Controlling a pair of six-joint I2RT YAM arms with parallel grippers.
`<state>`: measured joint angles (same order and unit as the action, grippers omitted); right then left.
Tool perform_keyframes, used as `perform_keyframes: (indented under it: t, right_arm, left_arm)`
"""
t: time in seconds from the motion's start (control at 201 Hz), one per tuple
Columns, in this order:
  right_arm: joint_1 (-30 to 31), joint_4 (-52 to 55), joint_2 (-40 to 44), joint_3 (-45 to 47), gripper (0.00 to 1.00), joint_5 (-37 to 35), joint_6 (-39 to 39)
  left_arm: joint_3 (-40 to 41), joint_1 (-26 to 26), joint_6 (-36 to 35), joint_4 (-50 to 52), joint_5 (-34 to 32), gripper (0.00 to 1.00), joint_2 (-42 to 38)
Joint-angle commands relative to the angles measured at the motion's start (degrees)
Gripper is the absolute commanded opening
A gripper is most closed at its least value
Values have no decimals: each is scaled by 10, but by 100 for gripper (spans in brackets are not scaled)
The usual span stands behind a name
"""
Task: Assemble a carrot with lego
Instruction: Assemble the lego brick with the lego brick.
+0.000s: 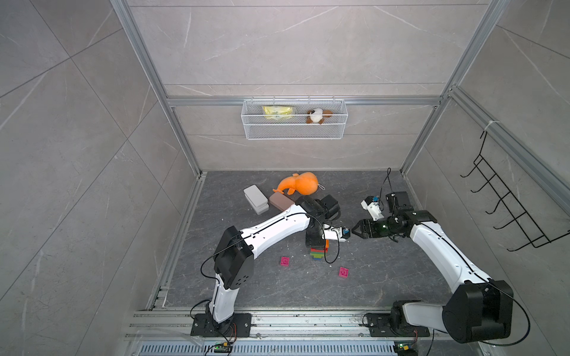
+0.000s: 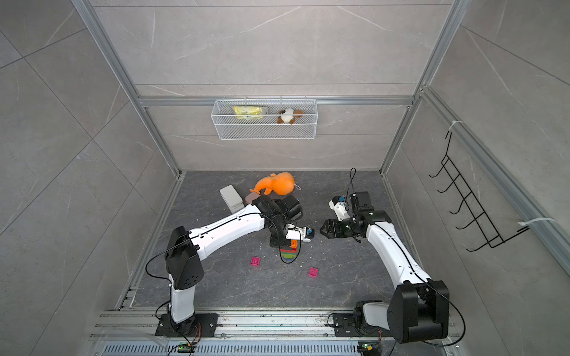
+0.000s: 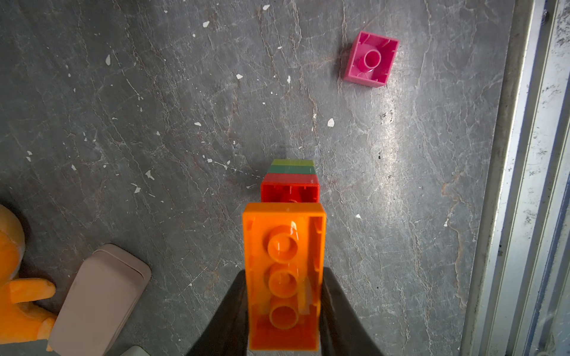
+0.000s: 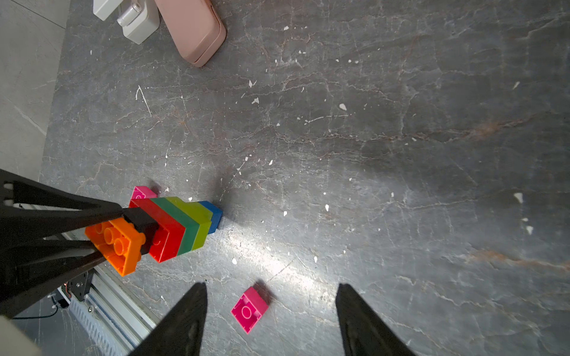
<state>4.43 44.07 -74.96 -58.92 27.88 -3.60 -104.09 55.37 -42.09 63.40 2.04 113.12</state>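
1. In both top views the carrot (image 1: 318, 254) is seen just below the centre of the frame, hanging blue tip downward from the left gripper (image 1: 318, 246). The jaws of that gripper are clamped on the orange brick (image 1: 327, 243) at the wide end. The right gripper (image 1: 354, 230) is held to the right of the stack, apart from it, with its jaws parted and nothing between them. Two pink bricks (image 1: 285, 261) (image 1: 343, 272) are seen loose on the table (image 1: 385, 277), one lower left of the stack and one lower right.

2. In the left wrist view the orange brick (image 3: 283, 274) is shown at lower centre, pinched between the two dark fingers. Red, dark green and lime layers are stepped beyond it. One pink brick (image 3: 371, 60) lies hollow side up at upper right, well apart.

3. In the right wrist view the carrot (image 4: 182, 228) is placed at centre left. Its blue tip is at or near the table, and contact cannot be told. The open jaws are seen at the bottom edge, with a pink brick (image 4: 249, 308) on the table between them, ungripped. The body from blue tip to orange is judged assembled. Both pink bricks remain to be pressed onto the wide end.
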Motion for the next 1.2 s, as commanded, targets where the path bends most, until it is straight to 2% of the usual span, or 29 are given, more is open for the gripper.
perform_keyframes:
  t: [0.0,0.229,0.353,0.577,0.717,0.935,1.199]
  right_arm:
    - [-1,9,-6,4,69,-3,5]
    - [-1,10,-11,3,69,-3,6]
    - [-2,10,-14,2,69,-4,6]
    - [-2,11,-14,1,69,-5,5]
    - [-2,11,-16,2,69,-4,5]
    - [-2,12,-16,5,68,-5,7]
    - [-2,10,-20,6,68,-6,7]
  left_arm:
    - [10,3,15,40,-16,14,41]
    - [-1,13,17,49,-17,14,47]
    - [-12,24,20,52,-43,15,47]
    - [-45,24,52,66,-16,19,54]
    - [-37,23,53,69,-5,23,51]
    - [-19,24,51,93,-60,24,64]
    - [1,25,51,91,-60,25,77]
